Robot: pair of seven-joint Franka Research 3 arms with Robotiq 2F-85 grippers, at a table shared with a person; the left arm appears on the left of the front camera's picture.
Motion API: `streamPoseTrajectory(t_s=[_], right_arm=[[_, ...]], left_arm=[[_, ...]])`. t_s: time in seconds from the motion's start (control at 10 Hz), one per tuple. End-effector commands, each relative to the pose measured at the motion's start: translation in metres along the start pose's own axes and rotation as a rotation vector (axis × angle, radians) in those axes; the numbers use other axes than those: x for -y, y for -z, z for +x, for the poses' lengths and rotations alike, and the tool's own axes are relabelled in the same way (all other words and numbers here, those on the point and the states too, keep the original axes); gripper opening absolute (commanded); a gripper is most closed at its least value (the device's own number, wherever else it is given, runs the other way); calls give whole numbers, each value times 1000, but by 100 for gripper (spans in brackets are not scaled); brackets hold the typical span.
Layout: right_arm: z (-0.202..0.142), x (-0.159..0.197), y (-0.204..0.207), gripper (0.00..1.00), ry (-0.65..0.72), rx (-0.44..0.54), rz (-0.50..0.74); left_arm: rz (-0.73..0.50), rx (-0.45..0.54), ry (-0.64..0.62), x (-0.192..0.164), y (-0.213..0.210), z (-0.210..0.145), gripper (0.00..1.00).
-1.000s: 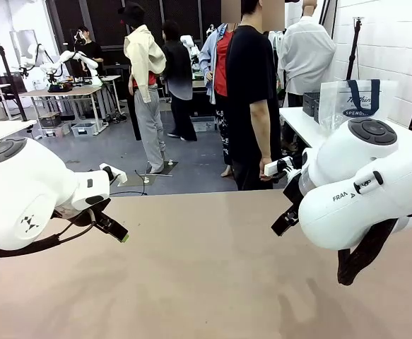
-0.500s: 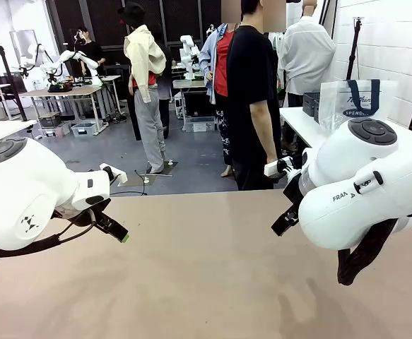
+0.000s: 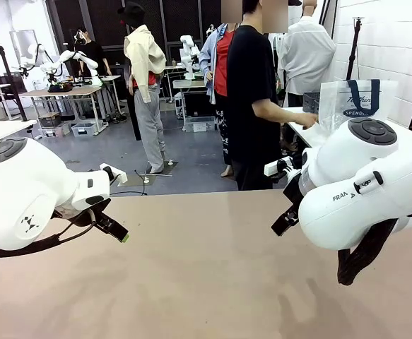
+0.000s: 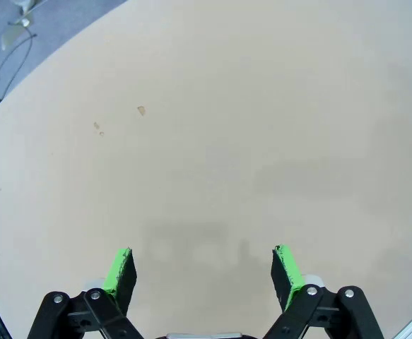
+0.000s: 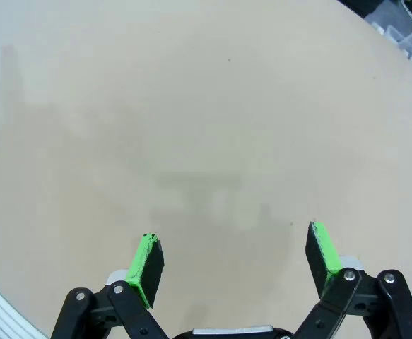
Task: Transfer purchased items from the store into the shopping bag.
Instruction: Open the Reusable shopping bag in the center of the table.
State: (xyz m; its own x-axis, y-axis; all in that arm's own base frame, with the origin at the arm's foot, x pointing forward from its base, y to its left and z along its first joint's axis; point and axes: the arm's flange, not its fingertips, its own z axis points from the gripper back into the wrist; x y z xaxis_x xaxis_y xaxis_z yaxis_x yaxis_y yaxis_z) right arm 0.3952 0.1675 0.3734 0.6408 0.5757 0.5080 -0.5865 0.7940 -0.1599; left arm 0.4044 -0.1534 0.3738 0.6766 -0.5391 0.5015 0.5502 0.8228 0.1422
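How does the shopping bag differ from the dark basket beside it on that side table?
The shopping bag is translucent whitish with navy handles; the basket is opaque dark grey. The bag stands taller than the basket. Both sit on the white side table.

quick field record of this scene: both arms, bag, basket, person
left gripper: above the tan table, jaws open, holding nothing
right gripper: above the same table, jaws open, holding nothing
bag: translucent whitish plastic tote with navy strap handles, upright on the white side table beyond the right arm
store: dark grey plastic basket, beside the tote, mostly hidden
person: black shirt, far side, hand stretched to the tote; contact unclear
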Motion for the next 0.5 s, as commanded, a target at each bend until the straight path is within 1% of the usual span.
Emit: streamPoseTrajectory(t_s=[0.0, 0.4], right_arm=[[0, 0, 0, 100, 0, 0, 0], [0, 0, 0, 100, 0, 0, 0]], left_arm=[[1, 0, -2, -1, 0, 0, 100], [1, 0, -2, -1, 0, 0, 100]])
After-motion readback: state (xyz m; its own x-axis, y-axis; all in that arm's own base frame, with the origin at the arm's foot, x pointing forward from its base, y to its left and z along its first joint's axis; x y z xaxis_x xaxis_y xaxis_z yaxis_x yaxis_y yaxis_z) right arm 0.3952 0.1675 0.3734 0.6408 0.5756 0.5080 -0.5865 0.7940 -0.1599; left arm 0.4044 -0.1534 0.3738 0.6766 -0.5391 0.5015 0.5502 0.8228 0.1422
